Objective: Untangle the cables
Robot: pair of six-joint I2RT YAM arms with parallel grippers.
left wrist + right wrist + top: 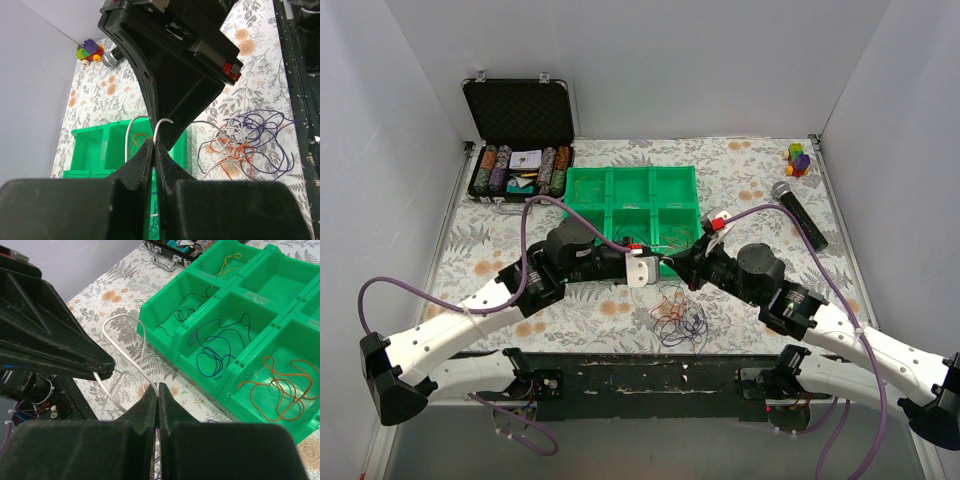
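My left gripper [154, 142] is pinched tight on a white cable [120, 315]. My right gripper [157, 390] clamps the same cable, which arcs between the two tips above the table [740, 160]. Just nearer the arm bases lies the tangle [240, 145] of purple, orange and white strands. Beyond, the green tray [220, 385] holds an orange loop [275, 390], a blue loop [215, 347] and a dark loop [187, 310] in separate compartments.

Your top camera looked down from above and behind on the whole table [750, 170]; your wrist cameras sat low and close, facing each other; all three shared the green tray [630, 207], both wrist views the white cable [162, 120]
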